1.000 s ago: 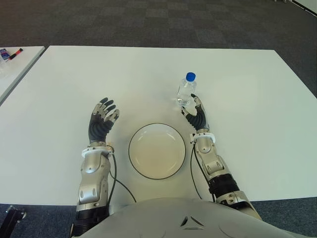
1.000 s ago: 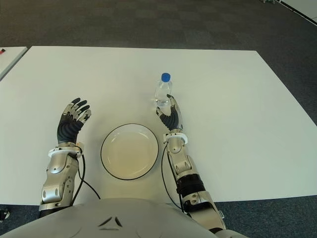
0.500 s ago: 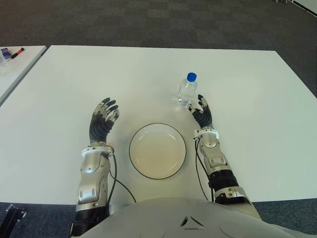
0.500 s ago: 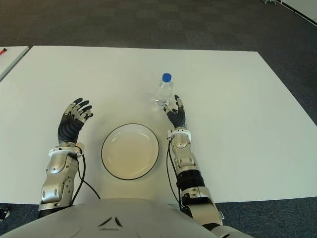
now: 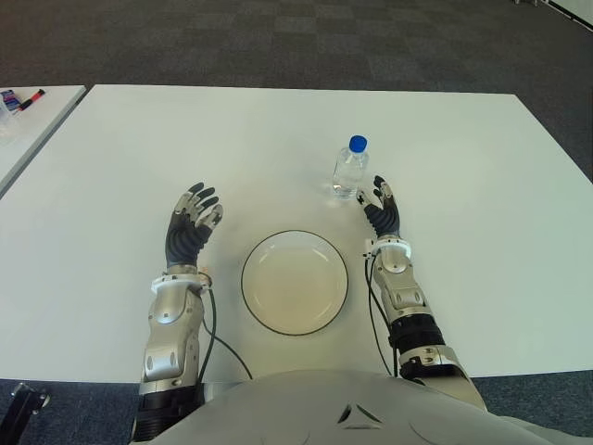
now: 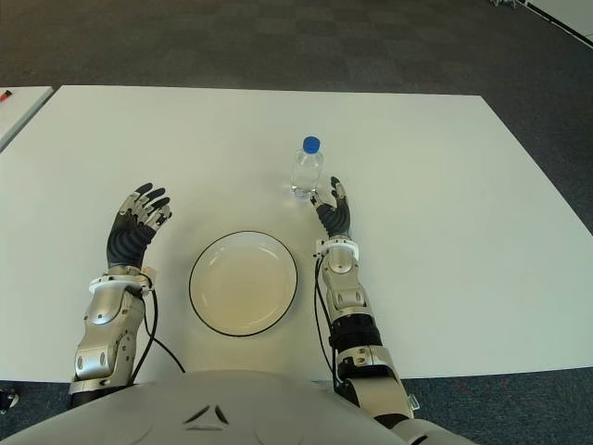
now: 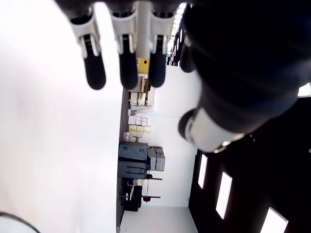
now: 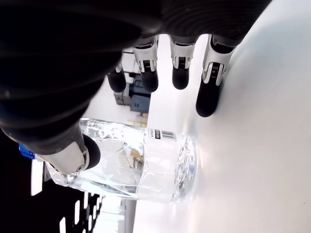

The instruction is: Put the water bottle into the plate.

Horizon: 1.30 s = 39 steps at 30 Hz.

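Note:
A clear water bottle [image 5: 349, 171] with a blue cap stands upright on the white table [image 5: 463, 185], beyond the right rim of the plate. The white plate [image 5: 295, 282] with a dark rim lies near the table's front edge, between my two arms, with nothing in it. My right hand [image 5: 380, 208] is just right of the bottle's base, fingers spread and open, holding nothing. In the right wrist view the bottle [image 8: 141, 162] stands beyond the thumb, untouched. My left hand [image 5: 192, 222] hovers open to the left of the plate.
A second white table [image 5: 28, 120] stands at the far left with small coloured items [image 5: 18, 98] on it. Dark carpet lies beyond the table's far edge.
My right hand has shifted from in front of the bottle to its right side and moved slightly forward. The bottle, the plate and my left hand have stayed in place.

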### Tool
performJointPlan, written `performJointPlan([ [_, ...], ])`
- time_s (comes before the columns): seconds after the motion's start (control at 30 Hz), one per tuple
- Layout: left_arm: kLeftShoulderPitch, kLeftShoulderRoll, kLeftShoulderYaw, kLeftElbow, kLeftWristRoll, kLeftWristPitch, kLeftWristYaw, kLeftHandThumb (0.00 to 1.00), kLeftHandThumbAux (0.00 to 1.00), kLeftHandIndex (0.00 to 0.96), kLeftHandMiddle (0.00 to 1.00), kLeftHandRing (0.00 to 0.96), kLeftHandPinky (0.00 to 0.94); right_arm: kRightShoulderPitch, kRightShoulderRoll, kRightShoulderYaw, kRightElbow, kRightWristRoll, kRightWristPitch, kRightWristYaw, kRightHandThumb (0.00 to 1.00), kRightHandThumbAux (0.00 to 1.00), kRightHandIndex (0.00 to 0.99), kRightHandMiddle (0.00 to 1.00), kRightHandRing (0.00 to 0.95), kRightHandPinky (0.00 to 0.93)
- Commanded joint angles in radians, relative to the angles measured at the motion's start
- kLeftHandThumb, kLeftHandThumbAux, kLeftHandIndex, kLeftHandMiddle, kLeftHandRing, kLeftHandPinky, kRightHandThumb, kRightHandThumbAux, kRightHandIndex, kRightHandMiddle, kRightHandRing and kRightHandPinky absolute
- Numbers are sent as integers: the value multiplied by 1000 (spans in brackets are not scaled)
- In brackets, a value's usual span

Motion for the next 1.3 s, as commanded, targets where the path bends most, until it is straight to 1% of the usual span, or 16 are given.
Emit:
performJointPlan([
  [0.03,-2,6,6,15,8,8,5,407,820,156,192,204,239,0,12,-12,16,12,19,-10,0,616,0,0,0,5],
  [0.6,1,20,14,22,-20,0,-23,409,818,161,193,208,246,1,28,-11,-1,-18,35,-66,0,609,0,0,0,85],
  [0.63,0,22,14,26,-17,-3,-23,409,818,160,193,208,245,2,28,-11,0,-19,28,-70,0,608,0,0,0,85],
  [0.7,-1,26,14,30,-12,-5,-21,408,817,159,195,210,250,4,28,-9,0,-22,16,-75,0,592,0,0,0,115],
  [0.9,-5,32,16,40,-13,-1,-17,404,817,152,192,210,250,6,22,1,0,-33,-8,-80,0,567,0,0,0,134],
  [1.03,-8,29,19,43,-16,3,-12,412,816,152,192,211,254,8,17,9,0,-47,-13,-84,0,552,0,0,8,212],
  [1.07,-9,27,20,44,-15,4,-10,415,814,152,190,209,249,8,15,11,-1,-53,-13,-86,0,540,0,0,54,298],
  [1.13,-11,25,22,47,-13,6,-4,418,812,148,183,199,233,6,11,18,-1,-67,-9,-92,0,520,0,0,116,425],
  [1.17,-13,24,23,50,-11,6,-2,418,812,147,181,196,228,4,8,21,3,-72,-8,-94,0,515,0,0,128,451],
  [1.2,-14,23,24,52,-10,6,-2,417,811,144,176,190,220,2,7,23,5,-75,-8,-96,0,505,0,0,149,496],
  [1.3,-17,21,27,60,-6,3,1,401,814,136,164,176,205,-3,-1,32,8,-88,-3,-95,0,481,0,0,185,546],
])
